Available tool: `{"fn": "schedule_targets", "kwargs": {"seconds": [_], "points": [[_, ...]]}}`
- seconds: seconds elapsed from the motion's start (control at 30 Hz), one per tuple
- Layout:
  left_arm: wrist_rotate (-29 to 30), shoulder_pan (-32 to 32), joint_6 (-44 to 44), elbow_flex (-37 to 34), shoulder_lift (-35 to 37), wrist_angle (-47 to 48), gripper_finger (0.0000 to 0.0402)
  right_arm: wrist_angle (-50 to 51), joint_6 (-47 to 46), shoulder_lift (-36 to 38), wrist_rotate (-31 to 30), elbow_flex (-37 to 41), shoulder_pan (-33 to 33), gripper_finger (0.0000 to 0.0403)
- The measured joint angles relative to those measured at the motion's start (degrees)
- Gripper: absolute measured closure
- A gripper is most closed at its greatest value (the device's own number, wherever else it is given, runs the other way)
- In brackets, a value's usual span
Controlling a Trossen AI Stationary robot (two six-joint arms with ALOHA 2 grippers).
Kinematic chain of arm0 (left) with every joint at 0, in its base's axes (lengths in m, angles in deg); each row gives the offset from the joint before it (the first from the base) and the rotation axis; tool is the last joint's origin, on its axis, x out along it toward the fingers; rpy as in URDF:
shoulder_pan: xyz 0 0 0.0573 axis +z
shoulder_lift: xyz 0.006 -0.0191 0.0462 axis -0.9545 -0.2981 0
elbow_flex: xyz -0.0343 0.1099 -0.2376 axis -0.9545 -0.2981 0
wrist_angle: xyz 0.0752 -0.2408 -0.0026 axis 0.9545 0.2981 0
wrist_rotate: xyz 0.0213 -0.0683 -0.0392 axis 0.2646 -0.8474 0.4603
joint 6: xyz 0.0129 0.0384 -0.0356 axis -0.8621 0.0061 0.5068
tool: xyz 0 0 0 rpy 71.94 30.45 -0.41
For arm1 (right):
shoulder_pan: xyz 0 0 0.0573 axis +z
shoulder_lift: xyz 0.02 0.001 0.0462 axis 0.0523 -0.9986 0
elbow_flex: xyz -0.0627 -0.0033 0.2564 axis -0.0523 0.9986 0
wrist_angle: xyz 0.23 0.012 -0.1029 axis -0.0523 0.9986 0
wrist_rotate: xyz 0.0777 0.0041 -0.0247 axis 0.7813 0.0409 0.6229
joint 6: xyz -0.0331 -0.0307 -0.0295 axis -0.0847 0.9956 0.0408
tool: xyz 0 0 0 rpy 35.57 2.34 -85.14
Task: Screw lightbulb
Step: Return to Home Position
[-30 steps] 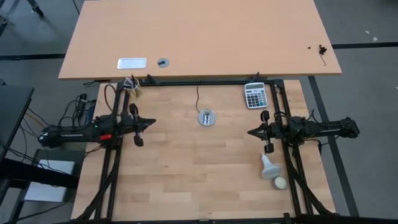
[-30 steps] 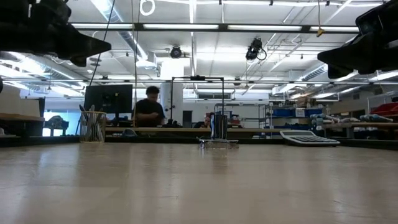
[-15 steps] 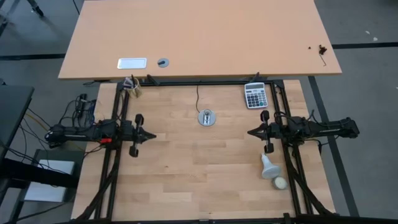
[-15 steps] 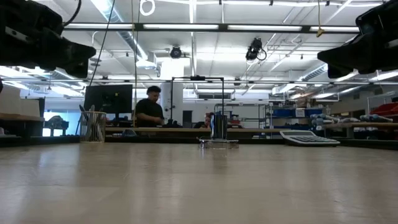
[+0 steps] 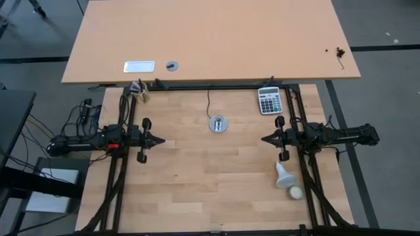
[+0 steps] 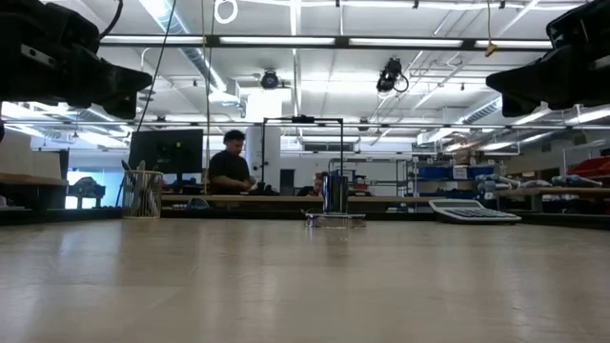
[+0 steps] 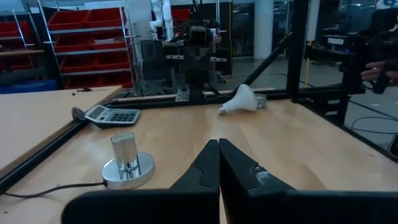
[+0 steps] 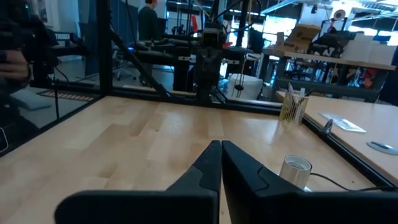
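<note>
Left gripper closed, well apart from lightbulb.

most of the table lies open; only the lamp socket stands at centre-back, with the calculator and lightbulb near the right edge.

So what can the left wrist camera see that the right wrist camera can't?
Only the left wrist view shows the lightbulb lying on its side and the calculator. Only the right wrist view shows the cup of pens. Both show the silver socket upright on the table, and each shows its own gripper shut: the left gripper, the right gripper.
</note>
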Motion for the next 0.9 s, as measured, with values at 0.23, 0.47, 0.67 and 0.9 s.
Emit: {"fn": "schedule_targets", "kwargs": {"seconds": [0.23, 0.47, 0.67, 0.9], "points": [[1.6, 0.0, -2.6, 0.0, 0.0, 0.2, 0.0401, -1.2, 7.3, 0.0, -5.9, 0.0, -0.9, 0.0388], [2.6, 0.2, -1.8, 0.0, 0.0, 0.4, 0.0401, -1.1, 3.0, -0.1, -10.8, 0.0, -3.3, 0.0383], [3.1, 2.9, 1.8, 0.0, -2.2, 0.6, 0.0401, 0.3, -3.0, -0.7, -10.9, 0.0, -4.8, 0.0382], [3.1, 6.5, 3.5, 0.0, -6.2, 0.0, 0.0401, 0.2, -7.3, -4.2, -10.8, 0.0, -4.9, 0.0386]]}}
